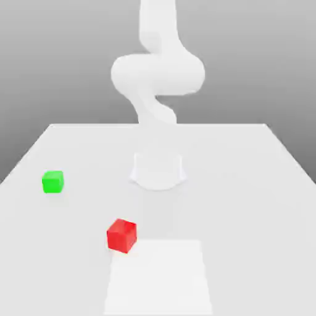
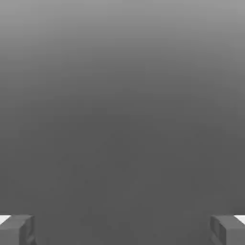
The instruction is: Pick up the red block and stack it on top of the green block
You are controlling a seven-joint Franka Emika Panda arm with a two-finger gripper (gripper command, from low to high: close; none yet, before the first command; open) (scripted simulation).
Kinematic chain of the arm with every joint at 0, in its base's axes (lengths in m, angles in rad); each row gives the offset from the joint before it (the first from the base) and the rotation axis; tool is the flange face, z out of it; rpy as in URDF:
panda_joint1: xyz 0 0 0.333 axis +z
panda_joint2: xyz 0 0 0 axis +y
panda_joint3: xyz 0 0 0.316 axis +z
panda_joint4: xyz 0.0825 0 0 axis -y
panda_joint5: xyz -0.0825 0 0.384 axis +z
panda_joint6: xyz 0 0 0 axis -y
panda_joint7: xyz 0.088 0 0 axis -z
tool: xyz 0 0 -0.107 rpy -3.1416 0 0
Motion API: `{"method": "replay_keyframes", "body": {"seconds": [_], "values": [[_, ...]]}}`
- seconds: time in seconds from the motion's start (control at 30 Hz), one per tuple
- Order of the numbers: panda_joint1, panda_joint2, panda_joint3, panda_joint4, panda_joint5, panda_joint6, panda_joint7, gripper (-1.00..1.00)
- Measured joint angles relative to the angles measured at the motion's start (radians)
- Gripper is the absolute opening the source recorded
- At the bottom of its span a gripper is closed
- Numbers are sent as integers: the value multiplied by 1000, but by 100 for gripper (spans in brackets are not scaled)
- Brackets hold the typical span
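The red block (image 1: 121,235) rests on the white table (image 1: 247,185), toward the front and a little to the exterior view's left of centre. The green block (image 1: 53,181) sits further back, near the table's edge on the exterior view's left, well apart from the red one. In the hand view my gripper (image 2: 122,229) is open: its two grey fingertips (image 2: 16,228) stand far apart with nothing between them, against a plain grey background. Neither block is touched by anything.
The arm's white base (image 1: 158,170) stands in the middle of the table, and its bulky links (image 1: 157,74) rise above it. A paler rectangular patch (image 1: 159,278) lies flat at the front, just beside the red block.
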Motion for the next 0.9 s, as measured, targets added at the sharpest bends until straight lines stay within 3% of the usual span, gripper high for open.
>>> {"method": "replay_keyframes", "body": {"seconds": [0.53,0.77,0.8,0.9], "values": [[-158,509,-51,-528,-27,410,134,0],[-197,871,-28,-552,44,700,99,0],[-206,902,-18,-548,48,727,96,-100],[-206,902,-18,-548,46,727,97,-100]]}}
